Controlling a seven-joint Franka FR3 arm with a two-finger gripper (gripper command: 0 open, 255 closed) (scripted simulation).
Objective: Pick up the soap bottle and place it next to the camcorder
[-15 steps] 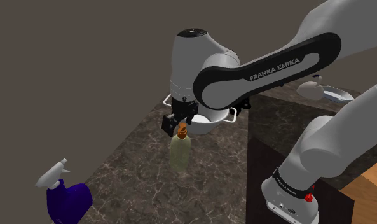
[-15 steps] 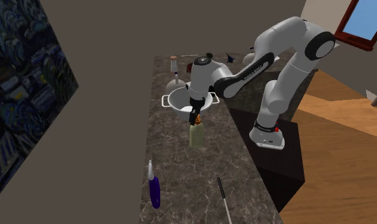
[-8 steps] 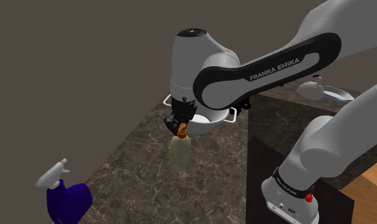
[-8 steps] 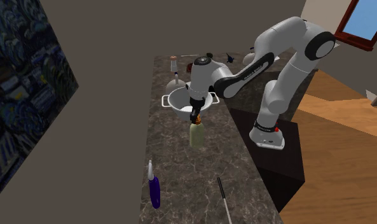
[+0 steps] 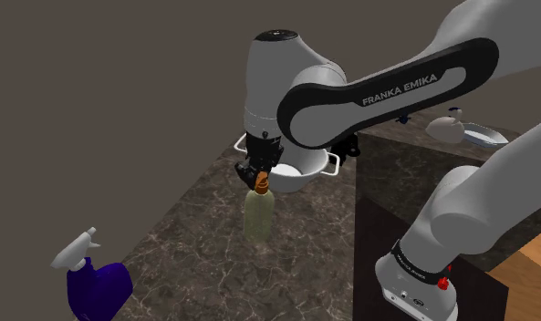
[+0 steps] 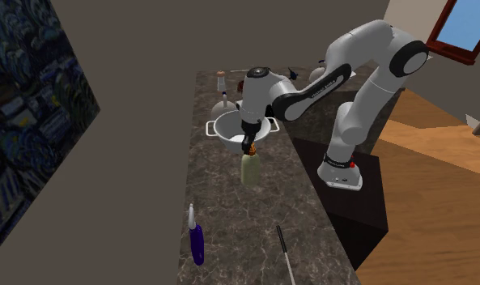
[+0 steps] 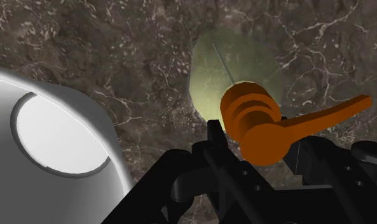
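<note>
The soap bottle [image 5: 258,215] is pale green and see-through with an orange pump top. It hangs upright just above the dark marble counter [image 5: 204,228], close to the white pot. My black gripper [image 5: 257,179] comes down from above and is shut on the orange pump. In the wrist view the fingers [image 7: 213,137] clasp the pump head [image 7: 257,124] from both sides, with the bottle's body [image 7: 231,70] below it. The second exterior view has the bottle [image 6: 250,170] under the gripper [image 6: 249,148]. A small dark thing [image 6: 291,73] at the counter's far end may be the camcorder; I cannot tell.
A white two-handled pot [image 5: 300,176] stands right behind the bottle. A blue spray bottle [image 5: 95,287] lies at the counter's near end, and a thin black rod [image 6: 285,255] beside it. A wall [image 6: 133,121] runs along one side of the counter. A white dish [image 5: 478,135] sits far back.
The fingers closed on the orange pump. Since then the hand and the bottle have risen a little, and the arm's elbow has lifted.
</note>
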